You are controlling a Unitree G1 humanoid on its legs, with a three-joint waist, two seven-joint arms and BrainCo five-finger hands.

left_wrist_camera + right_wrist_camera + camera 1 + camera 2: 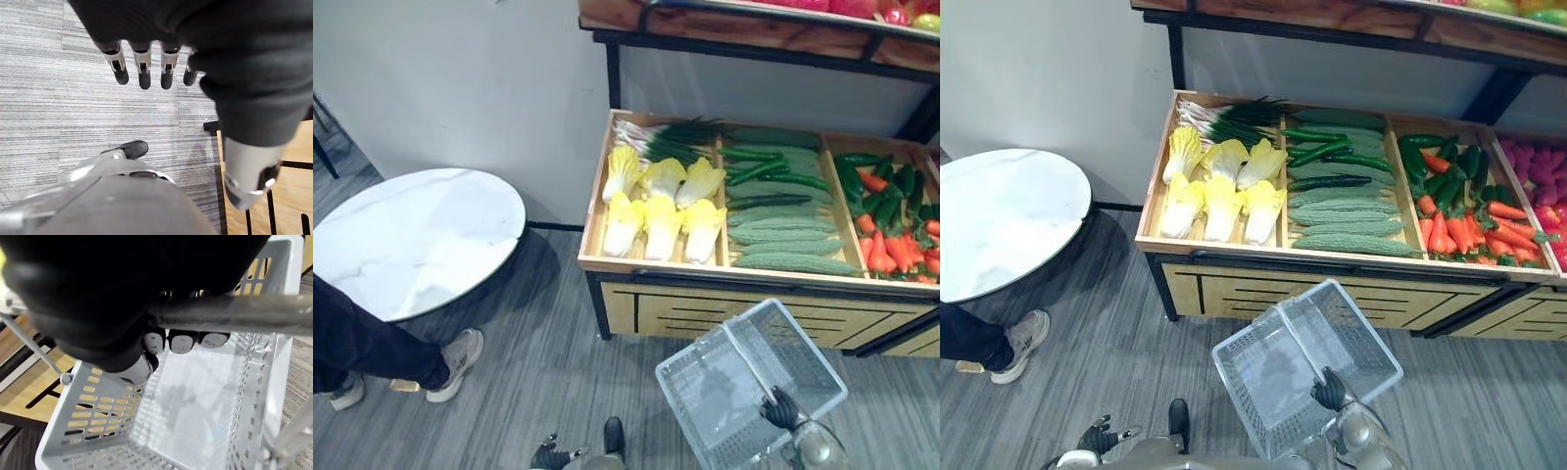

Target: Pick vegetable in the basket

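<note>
A white plastic basket (690, 401) hangs low in front of the wooden vegetable stand (705, 294), and nothing lies inside it. My right hand (781, 409) is shut on the basket's grey handle (234, 316), its fingers (181, 341) curled round the bar. The stand holds yellow-white cabbages (661, 211), green onions (666, 137), cucumbers (769, 166), bitter gourds (788, 245), green peppers (881, 186) and carrots (891, 250). My left hand (551, 455) hangs low over the floor, left of the basket, with straight fingers (144, 63) holding nothing.
A round white marble table (411, 240) stands to the left of the stand. A person's dark-trousered leg and pale shoe (455, 362) are beside it. An upper shelf (754, 24) with fruit overhangs the back of the stand. Grey floor lies between me and the stand.
</note>
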